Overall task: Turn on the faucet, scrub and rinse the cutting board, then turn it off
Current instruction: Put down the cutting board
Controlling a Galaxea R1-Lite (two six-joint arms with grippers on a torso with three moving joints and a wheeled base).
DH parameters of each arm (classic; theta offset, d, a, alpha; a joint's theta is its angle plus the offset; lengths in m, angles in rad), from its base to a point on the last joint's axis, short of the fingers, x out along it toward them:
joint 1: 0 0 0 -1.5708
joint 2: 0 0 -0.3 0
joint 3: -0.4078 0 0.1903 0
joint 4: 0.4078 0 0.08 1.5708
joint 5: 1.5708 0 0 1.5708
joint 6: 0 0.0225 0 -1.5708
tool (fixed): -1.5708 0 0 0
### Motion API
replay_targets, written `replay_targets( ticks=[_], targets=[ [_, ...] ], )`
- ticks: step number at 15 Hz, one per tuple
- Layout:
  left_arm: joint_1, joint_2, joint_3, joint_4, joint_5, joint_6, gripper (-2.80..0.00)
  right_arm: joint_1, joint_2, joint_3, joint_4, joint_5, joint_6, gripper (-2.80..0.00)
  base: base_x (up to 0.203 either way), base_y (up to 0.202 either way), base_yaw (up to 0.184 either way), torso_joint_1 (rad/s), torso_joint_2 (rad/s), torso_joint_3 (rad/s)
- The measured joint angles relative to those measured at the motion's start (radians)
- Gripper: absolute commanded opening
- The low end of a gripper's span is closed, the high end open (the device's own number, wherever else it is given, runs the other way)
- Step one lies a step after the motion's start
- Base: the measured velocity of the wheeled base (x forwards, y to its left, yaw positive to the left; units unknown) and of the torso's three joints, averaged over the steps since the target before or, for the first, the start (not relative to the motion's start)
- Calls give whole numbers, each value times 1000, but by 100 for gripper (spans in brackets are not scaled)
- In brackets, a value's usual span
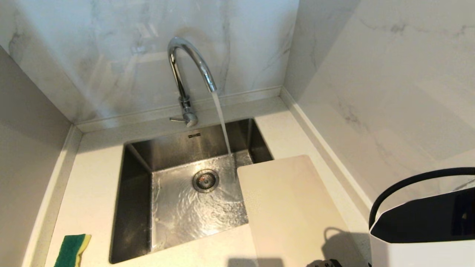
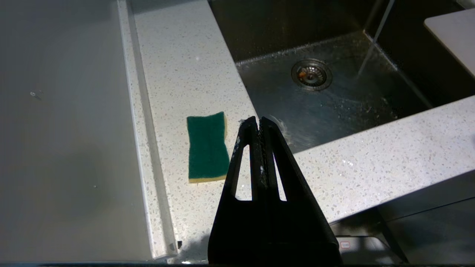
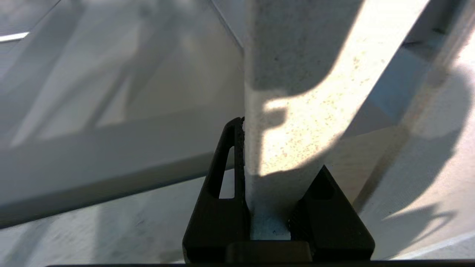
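Now the right claw (image 3: 274, 178) pinches the cutting board (image 1: 293, 207) edge (near end).

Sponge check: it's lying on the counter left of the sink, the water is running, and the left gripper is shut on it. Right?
Not quite. The left gripper is shut, but on nothing; the left wrist view shows the sponge lying free on the counter beside it. It does lie left of the sink, and the faucet is running.
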Motion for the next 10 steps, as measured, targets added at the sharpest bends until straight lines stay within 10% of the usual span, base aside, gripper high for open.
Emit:
replay_targets(
  ticks=[1,10],
  targets=[
    [0,0,0,0,0,0,-280,0,1,1,1,1,0,0,0,0,0,0,0,0],
    [0,0,0,0,0,0,-280,3,-8,-5,-1,-3,-1,0,0,0,0,0,0,0]
  ],
)
